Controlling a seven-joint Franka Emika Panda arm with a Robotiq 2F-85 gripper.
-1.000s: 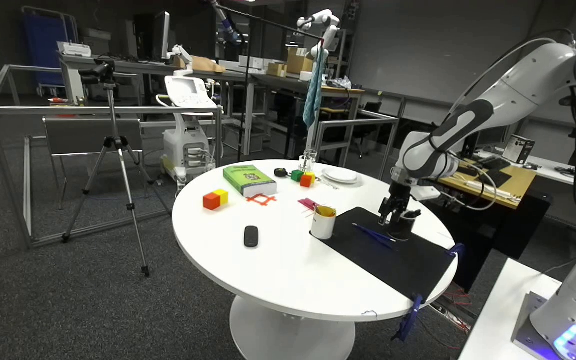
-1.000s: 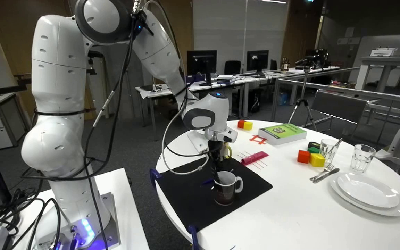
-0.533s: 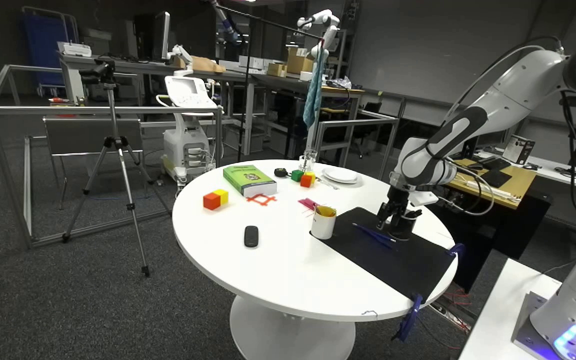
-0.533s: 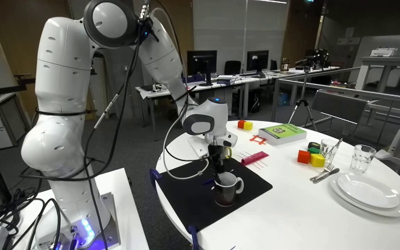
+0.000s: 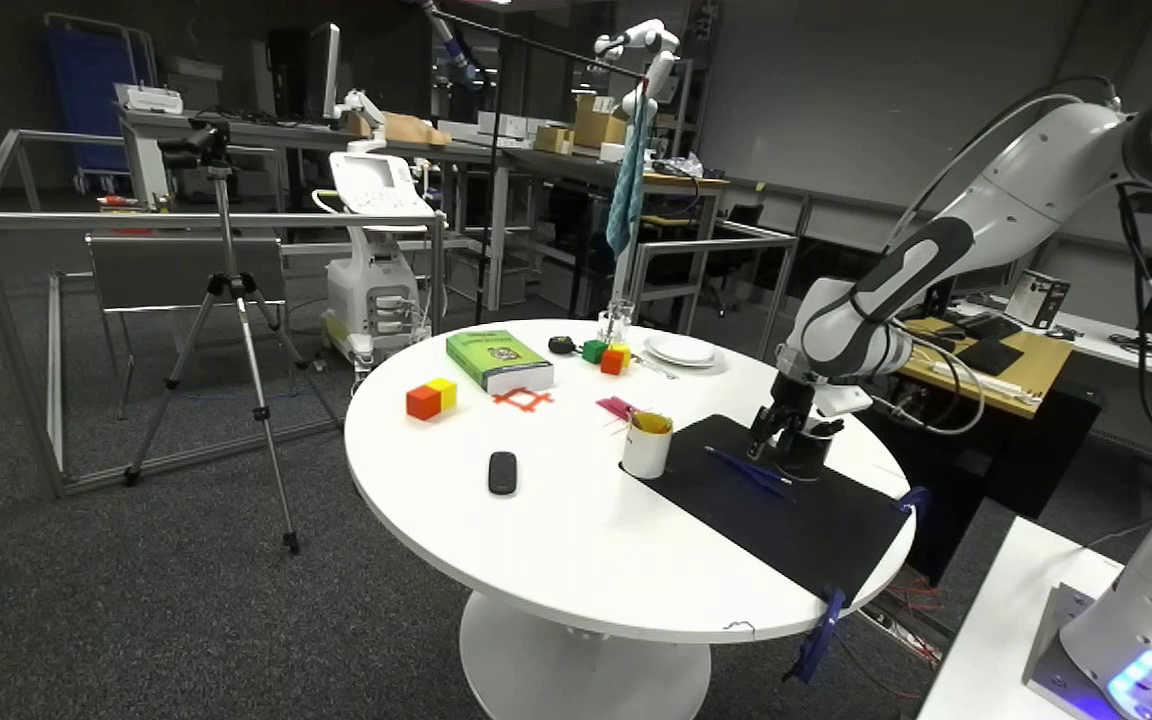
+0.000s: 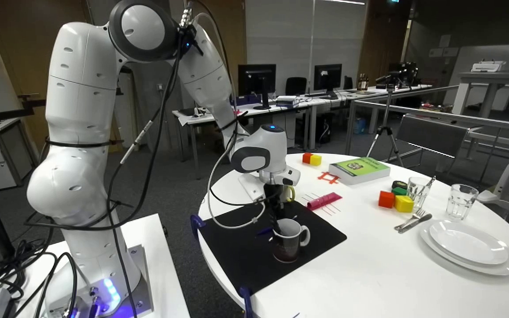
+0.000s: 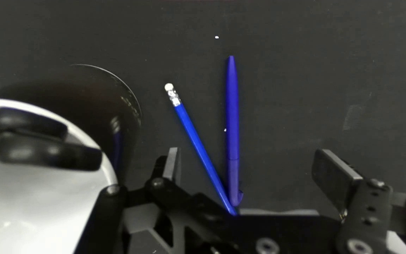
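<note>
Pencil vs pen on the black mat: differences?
Colour: the pencil is bright blue, the pen darker violet-blue.
Ends: in the wrist view the pencil's upper end carries a white eraser, the pen's tapers to a tip.
Girth: the pen looks thicker than the pencil.
Pose: the pencil slants there, the pen runs nearly straight up the picture.
Shared: both lie on the black mat, neither held by the open gripper.

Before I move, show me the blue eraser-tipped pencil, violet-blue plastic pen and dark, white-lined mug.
Blue eraser-tipped pencil (image 7: 201, 149): wrist view, middle of shaft.
Violet-blue plastic pen (image 7: 233, 130): wrist view, middle of barrel.
Dark, white-lined mug (image 6: 286, 246): in an exterior view, outer wall.
</note>
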